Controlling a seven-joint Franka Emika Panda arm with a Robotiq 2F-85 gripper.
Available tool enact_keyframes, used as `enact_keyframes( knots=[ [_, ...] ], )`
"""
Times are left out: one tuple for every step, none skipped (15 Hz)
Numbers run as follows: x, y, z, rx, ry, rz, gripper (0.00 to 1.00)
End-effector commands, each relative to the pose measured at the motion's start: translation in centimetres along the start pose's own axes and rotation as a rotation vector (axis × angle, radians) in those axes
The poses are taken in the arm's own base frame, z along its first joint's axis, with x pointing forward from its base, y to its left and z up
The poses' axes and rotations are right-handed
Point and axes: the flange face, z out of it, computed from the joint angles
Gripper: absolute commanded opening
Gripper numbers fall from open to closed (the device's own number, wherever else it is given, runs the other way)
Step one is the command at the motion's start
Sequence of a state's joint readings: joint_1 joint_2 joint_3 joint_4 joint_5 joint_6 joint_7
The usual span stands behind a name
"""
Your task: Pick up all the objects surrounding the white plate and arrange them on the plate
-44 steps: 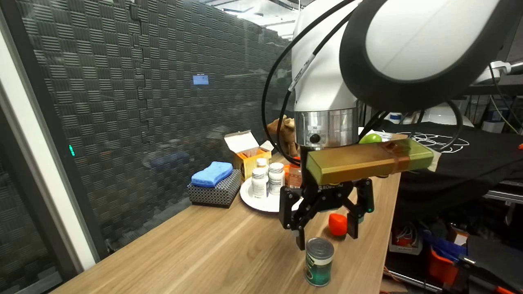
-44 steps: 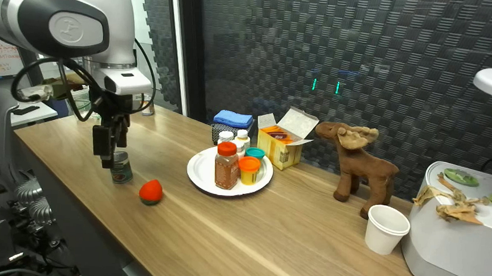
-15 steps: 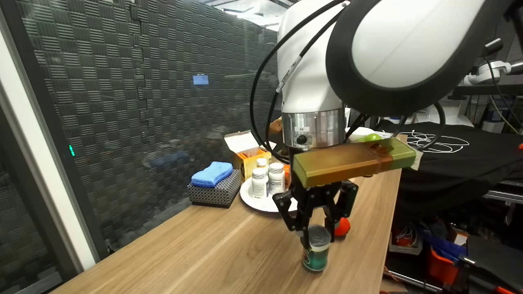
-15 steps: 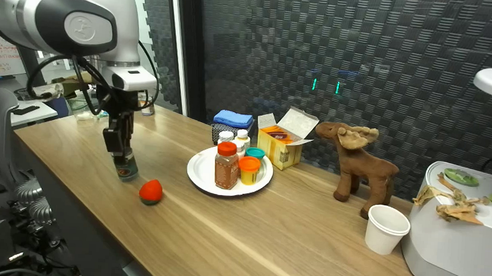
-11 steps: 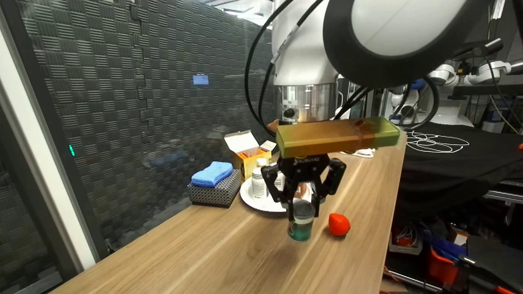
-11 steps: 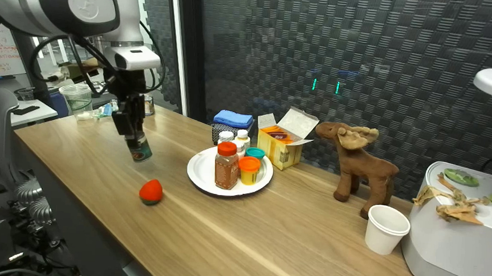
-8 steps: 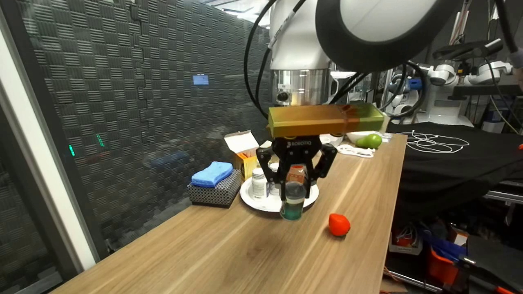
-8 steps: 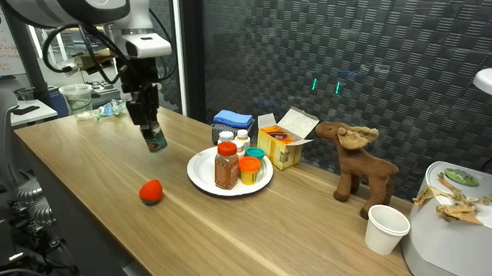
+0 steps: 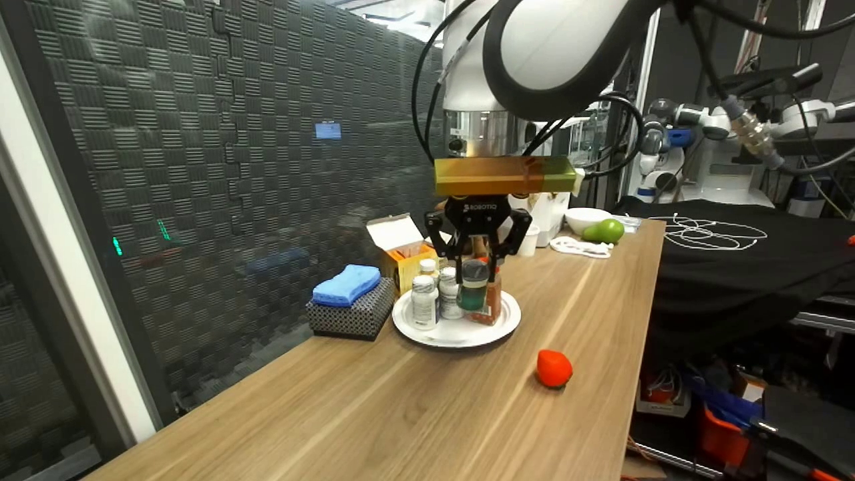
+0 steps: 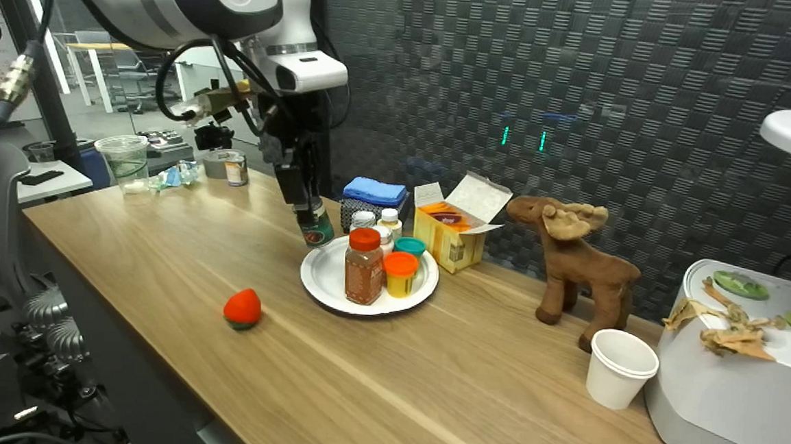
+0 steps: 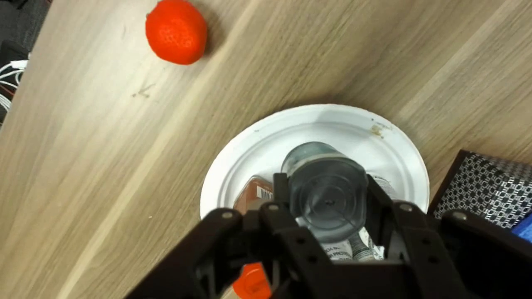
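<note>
Green tin (image 9: 473,298) is pinched by its sides between the jaws, held off the surface (image 9: 374,427) and leaning rather than plumb, over or just beside the white plate (image 9: 454,336); the plate lies nearer the long edge by the dark wall (image 10: 582,82). I judge this the carrying step, with setting down not yet done. What comes next, I think, is lowering onto the plate's bare stretch (image 10: 327,276), facing the surface's short edge, righting the tin, then spreading the jaws, well away from the spice jar (image 10: 363,275) and three white bottles (image 9: 425,304), which a careless descent could topple. After that, the red-orange piece (image 10: 242,309) is left to fetch, near the open long edge.

In an exterior view, the teal-lidded tub (image 10: 410,247) and orange-lidded tub (image 10: 400,277) show on the plate; in an exterior view the tin (image 9: 473,298) hangs in front, and I cannot make out the teal one. The wrist view shows a brown stain (image 11: 377,129) on the plate's rim and the tin's flat grey end, but the jaws hide much of the bottles.
</note>
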State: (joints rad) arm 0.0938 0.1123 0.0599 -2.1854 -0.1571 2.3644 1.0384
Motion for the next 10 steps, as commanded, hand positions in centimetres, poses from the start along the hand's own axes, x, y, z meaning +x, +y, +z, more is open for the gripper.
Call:
enact_keyframes(
  knots=[
    [2.2,-1.3,1.9,0.004,-0.022,-0.004,0.19],
    [2.6,-1.6,2.7,-0.001,-0.031,-0.004,0.19],
    [2.9,-1.8,3.5,-0.006,-0.039,-0.007,0.19],
    [3.2,-1.9,4.4,-0.014,-0.042,-0.006,0.19],
    [3.5,-2.2,4.9,-0.015,-0.040,-0.008,0.19],
    [3.8,-2.5,5.5,-0.019,-0.037,-0.009,0.19],
    [4.0,-2.7,6.0,-0.018,-0.039,-0.010,0.19],
    [4.2,-3.0,6.4,-0.013,-0.048,-0.017,0.19],
    [4.2,-3.3,6.7,-0.012,-0.050,-0.023,0.19],
    [4.2,-3.6,7.0,-0.009,-0.060,-0.034,0.19]
  ],
)
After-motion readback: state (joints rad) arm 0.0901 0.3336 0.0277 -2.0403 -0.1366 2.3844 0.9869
